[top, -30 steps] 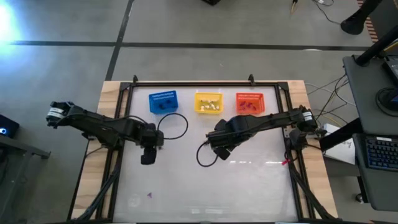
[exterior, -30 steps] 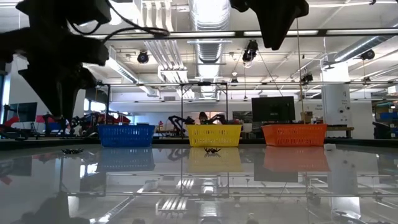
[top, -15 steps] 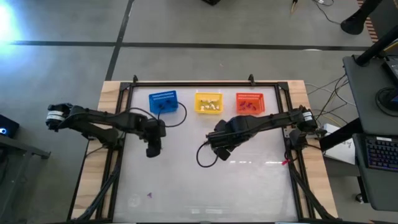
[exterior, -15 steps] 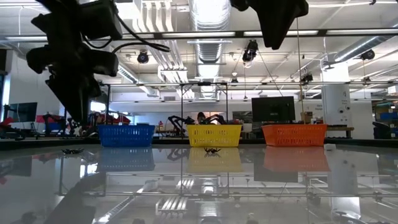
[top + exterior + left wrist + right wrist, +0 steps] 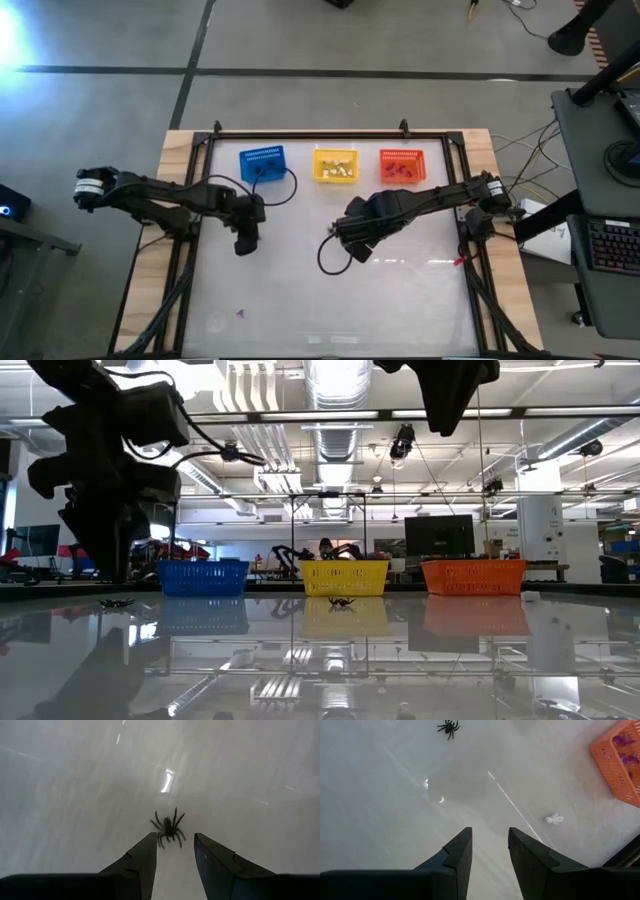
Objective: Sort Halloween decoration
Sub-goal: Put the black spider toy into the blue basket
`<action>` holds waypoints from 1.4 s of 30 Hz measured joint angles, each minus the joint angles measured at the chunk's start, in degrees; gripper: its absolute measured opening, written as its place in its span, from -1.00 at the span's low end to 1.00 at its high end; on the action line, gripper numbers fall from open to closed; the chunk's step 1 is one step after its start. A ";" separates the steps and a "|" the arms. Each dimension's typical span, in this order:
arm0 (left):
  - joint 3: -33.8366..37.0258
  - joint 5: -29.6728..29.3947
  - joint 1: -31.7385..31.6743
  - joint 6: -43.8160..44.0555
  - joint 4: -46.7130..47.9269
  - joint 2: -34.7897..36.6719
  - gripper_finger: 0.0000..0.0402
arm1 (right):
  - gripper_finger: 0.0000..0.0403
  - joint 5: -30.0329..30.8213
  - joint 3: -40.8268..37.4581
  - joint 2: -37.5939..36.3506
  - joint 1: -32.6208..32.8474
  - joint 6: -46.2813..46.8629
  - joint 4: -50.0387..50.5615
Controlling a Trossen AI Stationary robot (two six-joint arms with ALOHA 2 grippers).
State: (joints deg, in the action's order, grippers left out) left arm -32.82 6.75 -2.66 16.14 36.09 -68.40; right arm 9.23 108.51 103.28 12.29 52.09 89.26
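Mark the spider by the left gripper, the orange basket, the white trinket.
black spider (image 5: 167,828), left wrist view, body.
orange basket (image 5: 610,764), right wrist view, side wall.
white trinket (image 5: 552,819), right wrist view, middle.

Glossy white table (image 5: 400,300), 3 baskets (image 5: 334,165), black spider (image 5: 168,827), white figure (image 5: 553,819)

Black spider (image 5: 168,828), whitish figure (image 5: 553,819), blue basket (image 5: 262,164), yellow basket (image 5: 335,165), orange basket (image 5: 402,166)

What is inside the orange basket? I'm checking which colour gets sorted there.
The right wrist view shows purple pieces lying in the orange basket. Only one corner is in frame; the rest of its inside is cut off, and the overhead view shows purple pieces too.
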 joint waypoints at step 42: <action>-3.06 6.43 -6.30 -4.81 -2.52 4.08 -1.00 | -0.40 1.33 0.00 0.00 0.59 0.95 -1.28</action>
State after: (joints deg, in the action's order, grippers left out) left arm -35.88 13.17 -8.95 11.33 33.57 -64.32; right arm 10.57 108.51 103.28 12.88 53.03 87.99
